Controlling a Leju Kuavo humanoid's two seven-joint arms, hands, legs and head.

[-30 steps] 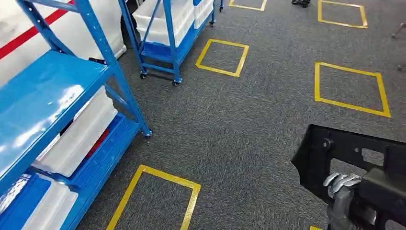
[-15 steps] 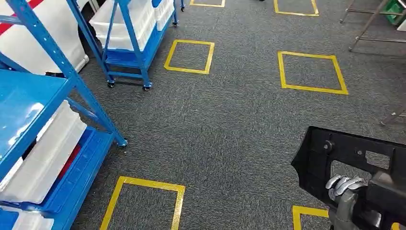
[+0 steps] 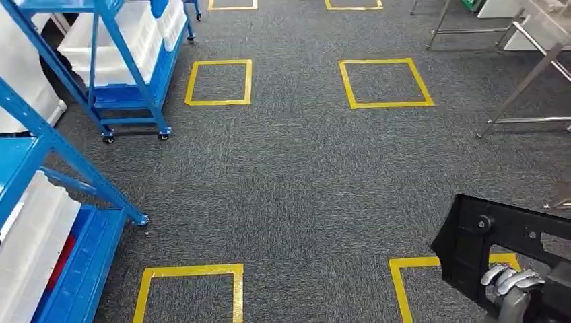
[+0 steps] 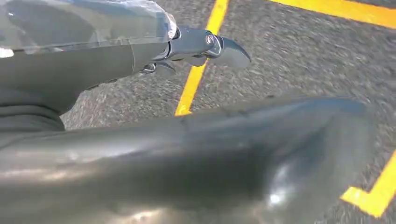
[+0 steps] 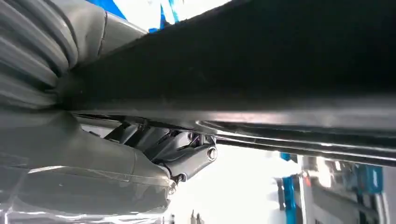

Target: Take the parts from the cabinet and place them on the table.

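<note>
Carry phase, judged from the frames: the flat black moulded plastic part (image 3: pixel 512 235) with holes and cut-outs is off the blue steel shelving cabinet (image 3: pixel 40 168) and rides low at the robot's right side, above the grey carpet floor (image 3: pixel 296 175) with its yellow tape squares (image 3: pixel 386 82). The metal legs of a table (image 3: pixel 522 84) stand ahead to the right, well apart from the part.

Right hand (image 3: pixel 508 286): fingers curled over the part's lower edge, clamped on it. The right wrist view confirms this, the dark panel lying across the fingers (image 5: pixel 187 158).

Left hand (image 4: pixel 201 46): seen close over the carpet, with a broad dark surface just below it; fingers look drawn together, but I cannot tell whether it is gripping anything.

Handling judgement: the part looks stiff, thin-walled and fairly light, but wide, so it will lever about a one-sided grip. The smooth plastic may slip. Hold by the rim or a cut-out edge and keep it level when setting it down.
</note>
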